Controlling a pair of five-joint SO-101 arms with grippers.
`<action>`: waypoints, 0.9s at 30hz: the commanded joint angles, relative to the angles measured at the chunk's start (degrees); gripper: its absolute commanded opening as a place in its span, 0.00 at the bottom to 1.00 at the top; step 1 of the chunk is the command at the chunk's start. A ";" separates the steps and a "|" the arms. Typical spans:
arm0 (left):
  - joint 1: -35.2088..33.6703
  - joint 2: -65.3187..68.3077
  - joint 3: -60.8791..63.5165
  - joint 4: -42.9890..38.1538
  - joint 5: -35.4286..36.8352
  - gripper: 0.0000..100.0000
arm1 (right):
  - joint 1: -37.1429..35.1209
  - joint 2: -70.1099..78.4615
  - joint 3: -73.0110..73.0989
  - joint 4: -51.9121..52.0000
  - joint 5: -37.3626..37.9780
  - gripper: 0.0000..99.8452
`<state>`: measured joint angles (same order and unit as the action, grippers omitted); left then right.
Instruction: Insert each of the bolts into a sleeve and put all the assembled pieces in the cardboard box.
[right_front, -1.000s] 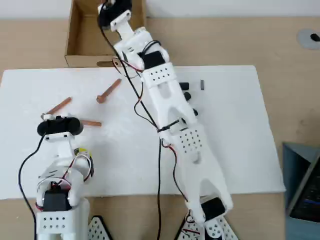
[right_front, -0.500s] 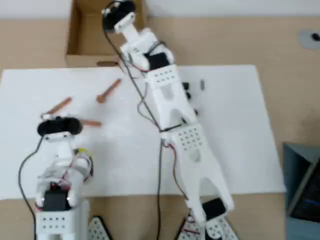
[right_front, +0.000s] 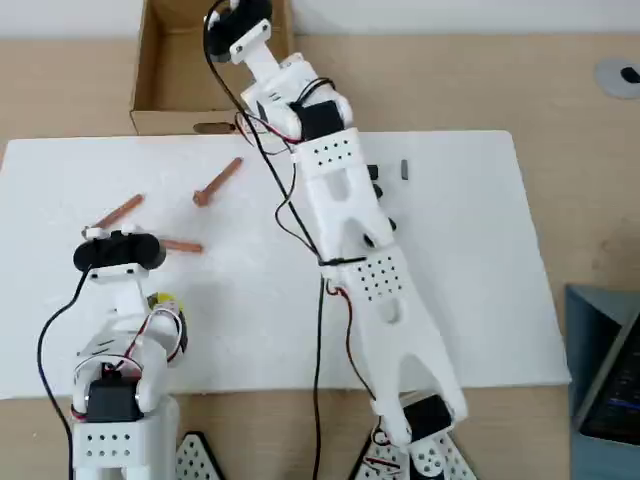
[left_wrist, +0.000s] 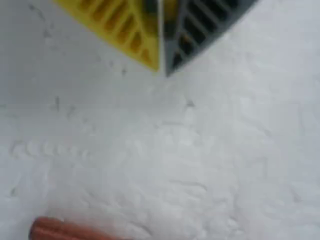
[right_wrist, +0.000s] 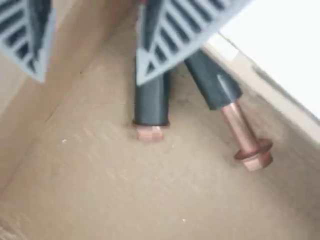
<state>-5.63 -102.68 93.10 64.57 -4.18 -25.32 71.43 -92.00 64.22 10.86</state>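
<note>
Cardboard box (right_front: 143, 80) holds two finished pairs on its floor: one assembled piece (right_wrist: 151, 105) directly under a finger of the right tool (right_wrist: 90, 75), and a second assembled piece (right_wrist: 227, 117) beside it, near the wall. The right tool's jaws stand spread, gripping nothing. The left tool (left_wrist: 162, 67), pressed together and empty, hangs over the white mat (right_front: 460, 300), with a loose bolt (left_wrist: 62, 231) near its tips, another bolt (right_front: 218, 183) farther ahead and a spare sleeve (right_front: 404, 170) well off beside the right arm. On withdrawal, that low finger could snag the piece beneath it, dragging it or working its bolt loose. The mat rests on a wooden surface (right_front: 560, 90); a grey device (right_front: 605, 380) sits at its edge.
</note>
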 joint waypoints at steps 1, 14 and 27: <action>-0.53 -0.48 -0.18 -0.97 0.09 0.00 | 2.42 -4.53 -3.65 5.19 0.26 0.14; -0.44 -0.48 -0.18 -0.97 0.00 0.00 | 6.81 -20.79 -3.56 28.92 0.18 0.14; -0.35 -0.48 -0.18 -0.97 0.00 0.00 | 8.31 -27.91 -3.03 38.33 0.35 0.14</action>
<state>-5.63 -102.68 93.10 64.57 -4.18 -18.46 48.57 -92.44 101.23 10.77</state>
